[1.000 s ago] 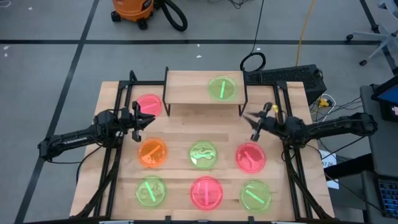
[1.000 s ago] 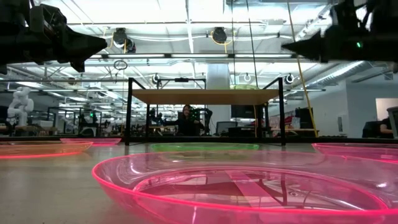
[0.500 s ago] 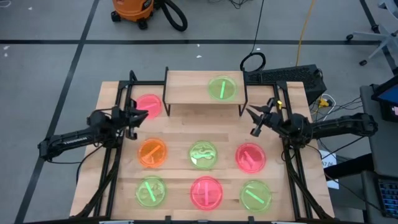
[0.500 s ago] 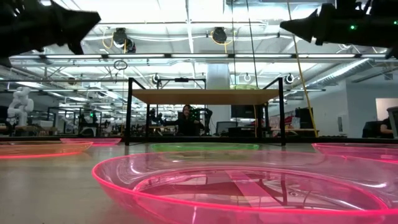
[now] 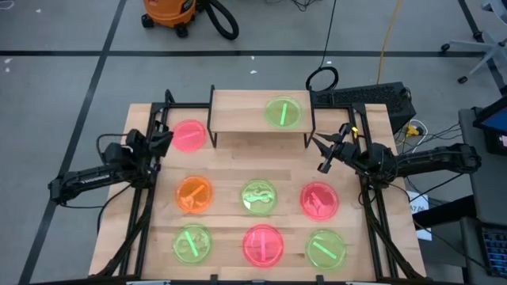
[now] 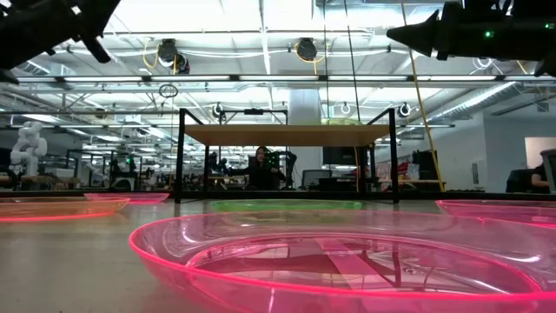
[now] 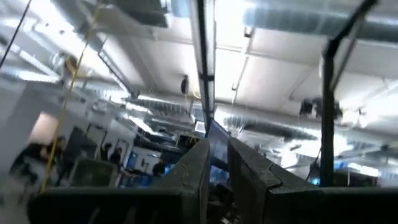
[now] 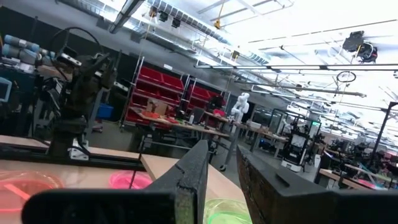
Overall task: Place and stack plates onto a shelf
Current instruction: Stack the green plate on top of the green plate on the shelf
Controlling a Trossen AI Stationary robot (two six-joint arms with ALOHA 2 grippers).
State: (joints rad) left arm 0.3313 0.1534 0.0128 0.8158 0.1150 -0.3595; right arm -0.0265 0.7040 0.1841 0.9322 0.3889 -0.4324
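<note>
High view count: eight plates in total. One green plate (image 5: 283, 112) lies on the shelf (image 5: 238, 111), toward its right end. Seven plates lie on the surface (image 5: 230, 162):

- One pink-red plate (image 5: 188, 134) at the far left, just beside the shelf's left legs.
- Middle row, left to right: orange plate (image 5: 194, 195), green plate (image 5: 259, 197), pink-red plate (image 5: 319, 199).
- Near row, left to right: green plate (image 5: 192, 244), pink-red plate (image 5: 263, 245), green plate (image 5: 325, 248).

By colour: four green, three pink-red, one orange. No plate is stacked on another.

Left hand (image 5: 162, 138): raised above the left edge of the surface, just left of the far-left pink-red plate and apart from it. It carries nothing. The left wrist view shows its two fingers (image 7: 193, 171) pointing up at the ceiling with a narrow gap between them, nearly together.

Right hand (image 5: 321, 154): raised near the shelf's right front leg, with the middle-row pink-red plate below and nearer the front edge. Its fingers stand apart and carry nothing. The right wrist view shows the shelf's green plate (image 8: 227, 211) just beyond its fingers (image 8: 196, 168).

Low view: the near pink-red plate (image 6: 347, 269) fills the foreground, with the shelf (image 6: 287, 135) standing behind it.
</note>
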